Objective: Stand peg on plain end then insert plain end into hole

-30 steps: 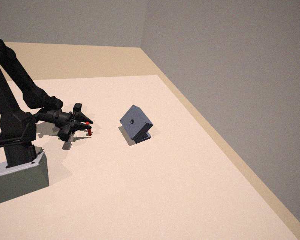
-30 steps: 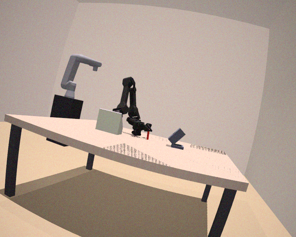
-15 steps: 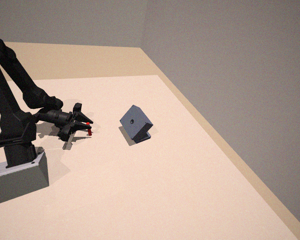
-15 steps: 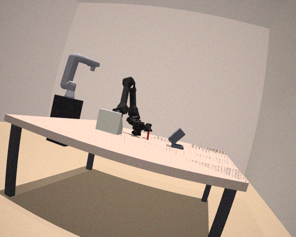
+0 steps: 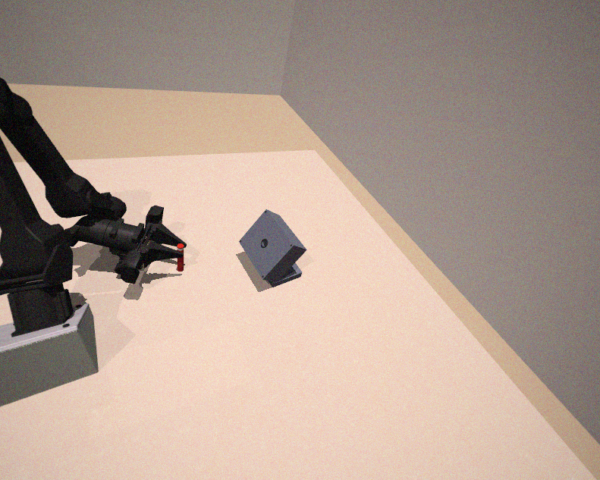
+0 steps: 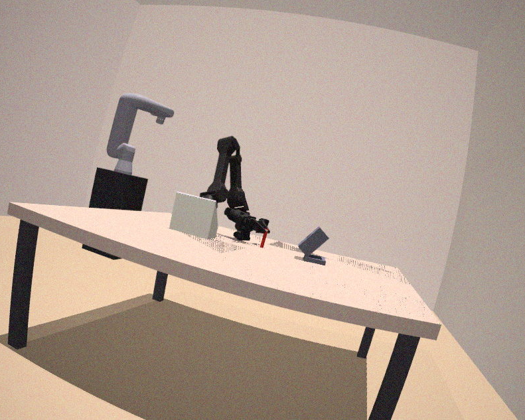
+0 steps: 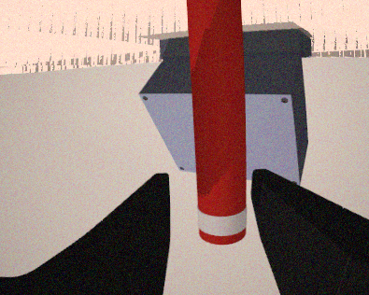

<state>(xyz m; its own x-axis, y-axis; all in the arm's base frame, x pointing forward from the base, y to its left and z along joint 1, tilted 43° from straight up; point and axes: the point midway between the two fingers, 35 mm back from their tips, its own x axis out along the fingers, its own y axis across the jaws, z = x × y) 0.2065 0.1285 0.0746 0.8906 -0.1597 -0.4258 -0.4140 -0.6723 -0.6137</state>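
Note:
The red peg (image 5: 180, 259) (image 6: 263, 241) (image 7: 217, 86) stands upright on the table on its plain end, with its white band (image 7: 221, 224) at the top. My gripper (image 5: 181, 249) (image 6: 265, 229) (image 7: 210, 184) is open, with a finger on each side of the peg's banded end and a small gap on both sides. The grey-blue sloped panel (image 5: 272, 234) (image 6: 312, 239) (image 7: 269, 133) stands beyond the peg, to its right in the top view. Its hole (image 5: 263, 243) faces the arm. In the wrist view the peg hides the hole.
The arm's base (image 5: 38, 340) sits at the table's left. In the exterior view the pale wedge block (image 6: 194, 214) is the arm's base, and a grey arm (image 6: 124, 125) on a black pedestal stands behind the table. The table's far edge lies beyond the panel.

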